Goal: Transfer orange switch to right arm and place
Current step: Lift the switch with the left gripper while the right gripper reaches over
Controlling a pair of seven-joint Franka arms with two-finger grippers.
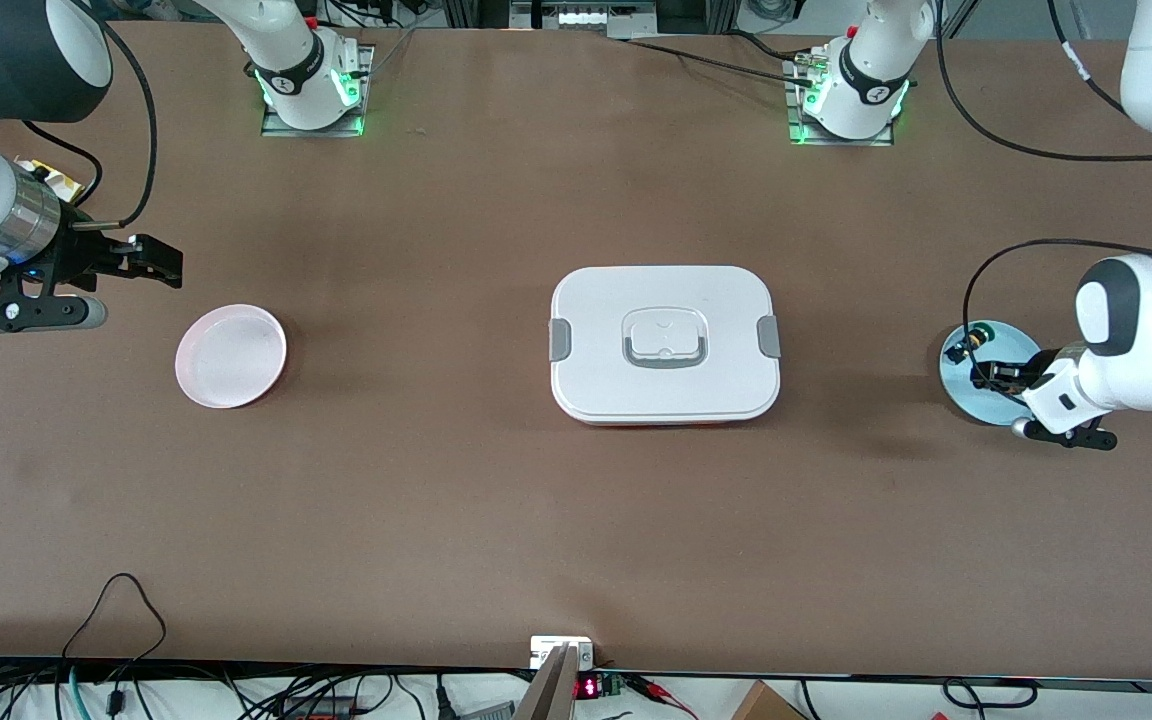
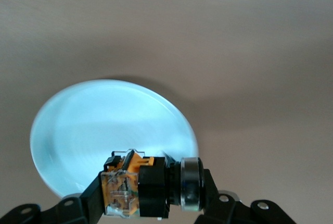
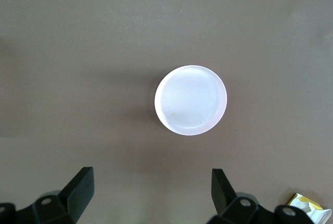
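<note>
The orange switch (image 2: 139, 184), with an orange and clear rear block, a black body and a silver ring, sits crosswise between the fingers of my left gripper (image 2: 151, 193), which is shut on it. That left gripper (image 1: 998, 377) is low over a light blue plate (image 1: 966, 385) at the left arm's end of the table. The blue plate (image 2: 93, 130) shows under the switch in the left wrist view. My right gripper (image 1: 151, 260) hangs open and empty above the table beside a pink plate (image 1: 231, 356). The right wrist view shows both fingertips (image 3: 80, 187) wide apart, with the pink plate (image 3: 191, 100) ahead.
A second black button with a greenish cap (image 1: 966, 345) lies on the blue plate. A white lidded box (image 1: 665, 345) with grey clips stands mid-table. A yellow and white packet (image 1: 56, 180) lies under the right arm, and the same packet (image 3: 309, 214) shows in the right wrist view.
</note>
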